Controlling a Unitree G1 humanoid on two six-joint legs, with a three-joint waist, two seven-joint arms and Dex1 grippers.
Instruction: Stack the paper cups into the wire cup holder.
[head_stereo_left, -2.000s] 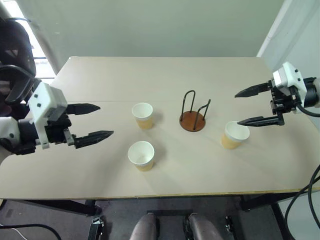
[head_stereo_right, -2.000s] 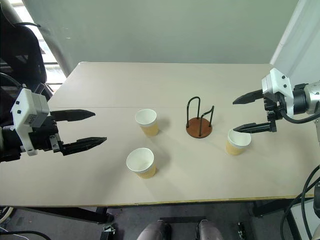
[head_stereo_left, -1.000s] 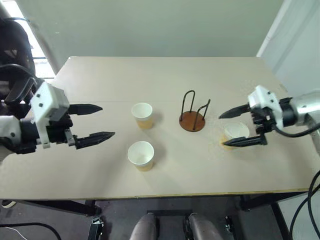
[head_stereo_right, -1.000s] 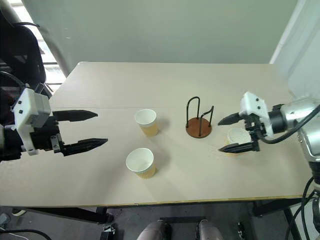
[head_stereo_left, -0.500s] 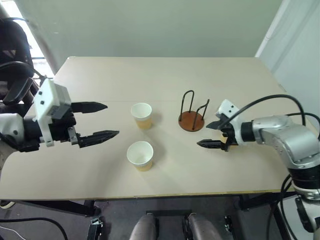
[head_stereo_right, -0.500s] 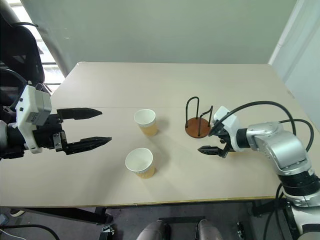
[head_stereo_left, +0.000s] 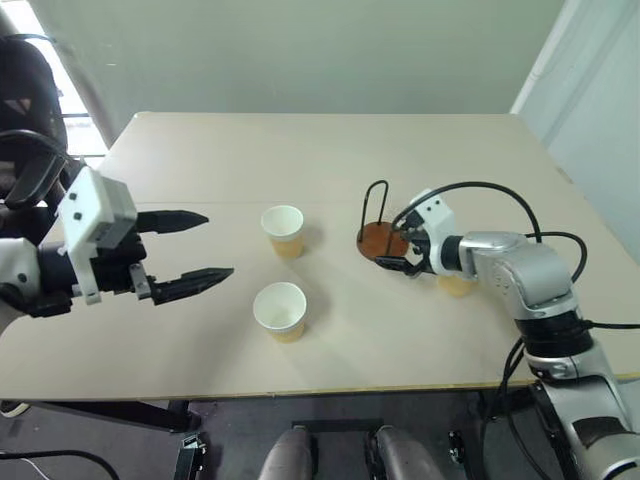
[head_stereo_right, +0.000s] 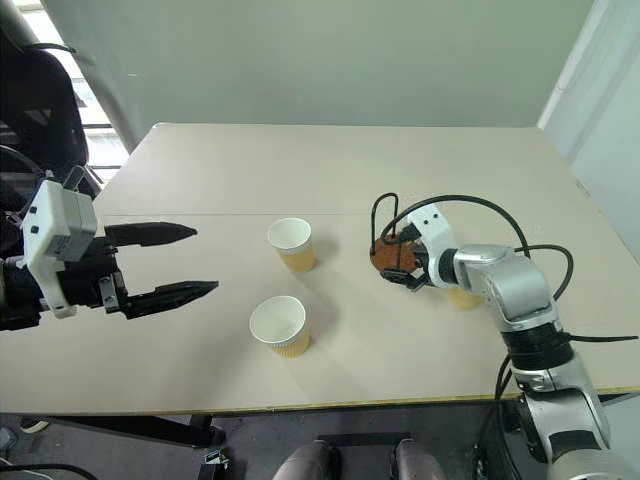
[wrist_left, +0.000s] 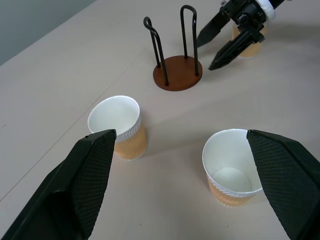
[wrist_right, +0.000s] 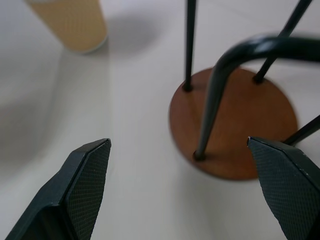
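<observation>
Left eye view: right gripper (head_stereo_left: 404, 252), jaws spread and empty, reaches the holder (head_stereo_left: 384, 240) mid-table; a cup (head_stereo_left: 457, 285) behind it. Left gripper (head_stereo_left: 204, 246) gapes empty near the left edge, two cups (head_stereo_left: 284, 230) (head_stereo_left: 280, 309) beside.

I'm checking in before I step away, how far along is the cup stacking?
Nothing is stacked yet: the wire cup holder stands empty, and all three paper cups sit on the table, two left of it and one behind the right arm. In hand: nothing. The right gripper is open at the holder's base; the left gripper hangs open. All three cups remain.
</observation>
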